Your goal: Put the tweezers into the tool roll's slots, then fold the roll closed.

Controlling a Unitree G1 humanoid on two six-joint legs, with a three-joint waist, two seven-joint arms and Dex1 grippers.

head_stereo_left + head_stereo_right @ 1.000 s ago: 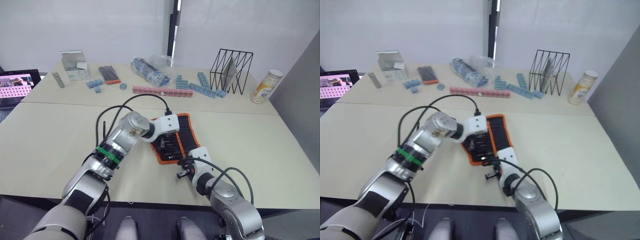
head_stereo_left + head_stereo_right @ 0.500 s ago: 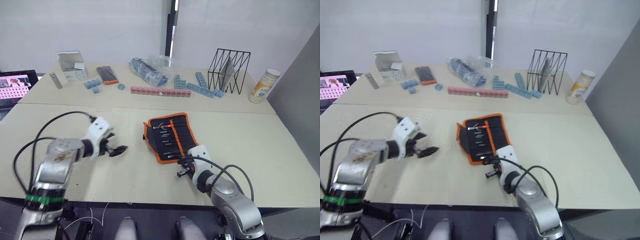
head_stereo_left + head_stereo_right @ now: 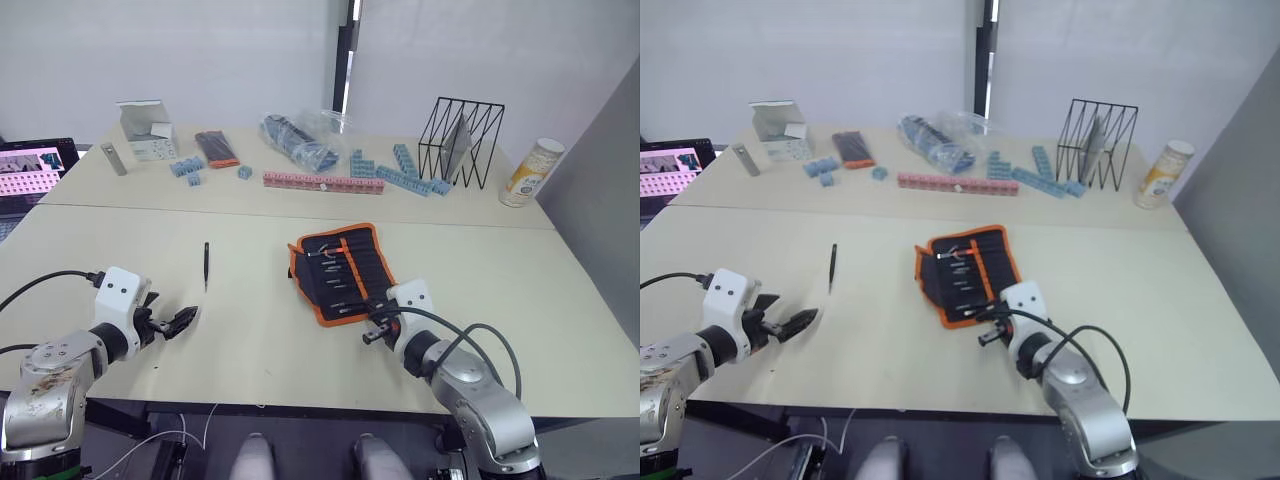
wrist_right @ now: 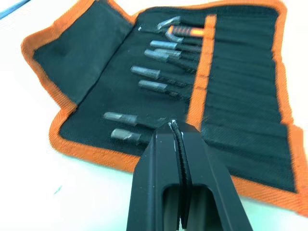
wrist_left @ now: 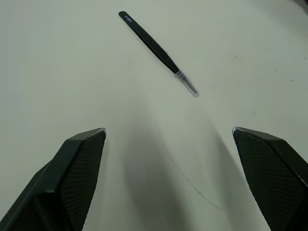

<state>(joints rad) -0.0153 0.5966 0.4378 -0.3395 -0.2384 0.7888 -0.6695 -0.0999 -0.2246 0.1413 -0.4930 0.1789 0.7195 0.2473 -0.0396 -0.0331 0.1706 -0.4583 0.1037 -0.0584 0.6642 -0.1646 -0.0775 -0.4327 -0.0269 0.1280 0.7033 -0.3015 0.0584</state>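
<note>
One pair of tweezers (image 3: 206,265) is lying loose on the bench (image 3: 500,270), left of the open tool roll (image 3: 342,270). The left gripper (image 3: 178,322) is hovering near it, jaws spread wide, empty. The right gripper (image 4: 175,132), jaws closed on nothing, is sitting by the roll's near edge. The tweezers look light, stiff and slippery, best pinched mid-shaft.

1 tool roll (image 3: 343,270), open, w/ approx 8 tools (image 4: 159,72) in its slots. 1 loose tweezer (image 3: 206,265) on table (image 3: 500,270). 2 grippers: left (image 3: 178,321), right (image 3: 370,330). 1 wire rack (image 3: 460,140), 1 can (image 3: 528,172), 1 white box (image 3: 148,130).
</note>
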